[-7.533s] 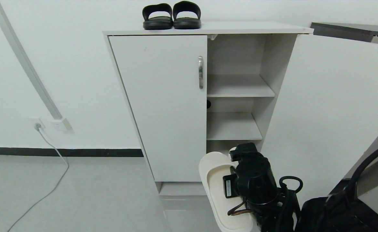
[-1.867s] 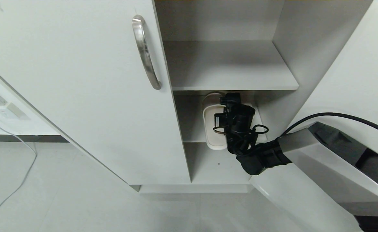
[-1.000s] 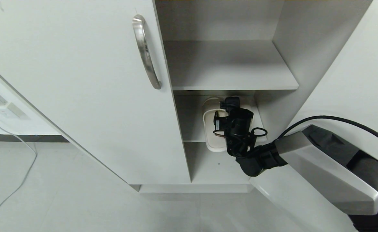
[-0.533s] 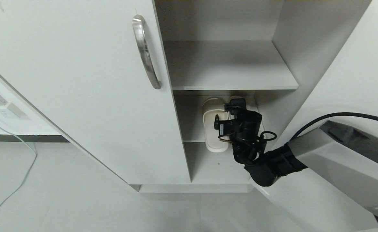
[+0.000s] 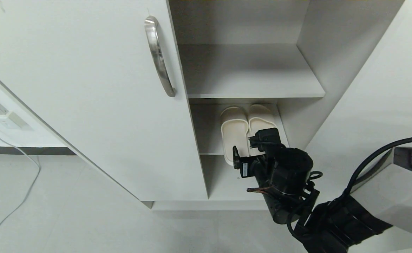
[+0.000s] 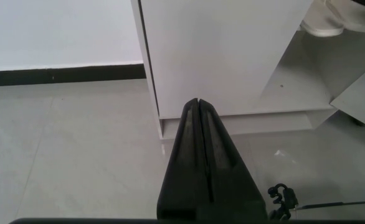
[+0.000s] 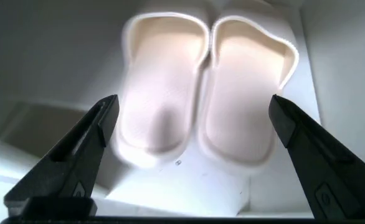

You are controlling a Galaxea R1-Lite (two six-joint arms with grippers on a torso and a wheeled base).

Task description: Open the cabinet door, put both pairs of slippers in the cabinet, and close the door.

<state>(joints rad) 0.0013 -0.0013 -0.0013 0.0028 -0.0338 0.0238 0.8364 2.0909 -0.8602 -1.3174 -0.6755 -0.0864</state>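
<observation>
In the head view the right claw (image 5: 250,147) and its wrist cover the heel of the right-hand one of the cream slippers (image 5: 234,130), and both toes sit in shadow under the shelf (image 5: 251,70) above. The cabinet (image 5: 309,52), its closed door (image 5: 86,88) and its open door (image 5: 385,88) run off the picture's edges. In the left wrist view the cream slippers (image 6: 324,22) are cut off past their heels by the picture's edge. In the right wrist view their footbed texture is too blurred to tell.

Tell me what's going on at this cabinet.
The robot's right tool hangs open just in front of a pair of cream slide slippers, which lie side by side on a lower shelf of the white cabinet, free of the tool. The cabinet's right door stands open. The left tool is shut, low over the grey tiled floor.
</observation>
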